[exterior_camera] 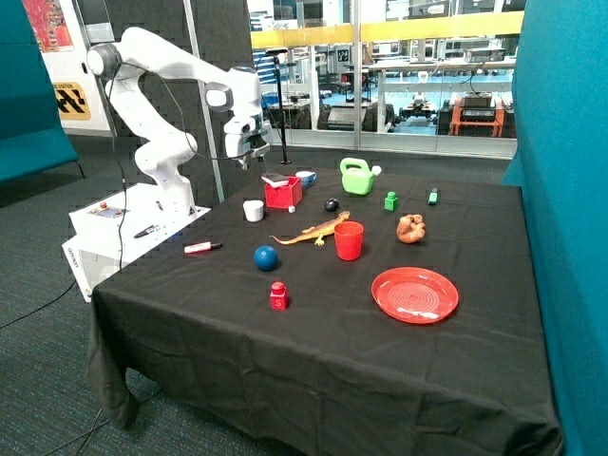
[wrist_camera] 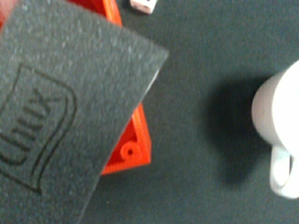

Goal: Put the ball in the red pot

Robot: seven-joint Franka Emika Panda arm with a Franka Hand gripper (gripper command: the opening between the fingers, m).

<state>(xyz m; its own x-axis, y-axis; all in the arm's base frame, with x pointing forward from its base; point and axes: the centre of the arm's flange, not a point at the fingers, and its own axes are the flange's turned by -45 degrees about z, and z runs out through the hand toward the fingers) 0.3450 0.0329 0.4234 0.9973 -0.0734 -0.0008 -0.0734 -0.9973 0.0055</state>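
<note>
Hand (exterior_camera: 249, 152) up in the upper left of the outside frame, above the red box (exterior_camera: 282, 193); cannot tell whether apart or together. In the wrist view, a dark grey pad (wrist_camera: 70, 112) with an embossed logo lying across the box's top, only an orange-red rim corner (wrist_camera: 133, 151) showing. White mug (wrist_camera: 278, 126) at right edge, just beside the box. Ball (exterior_camera: 265, 256) lower, left of centre on the black surface (exterior_camera: 332, 361), well apart from pot and hand, untouched. Risks: round ball apt to slip from a pinch; yellow lizard (exterior_camera: 313, 231) and mug near the path, easy to knock.
</note>
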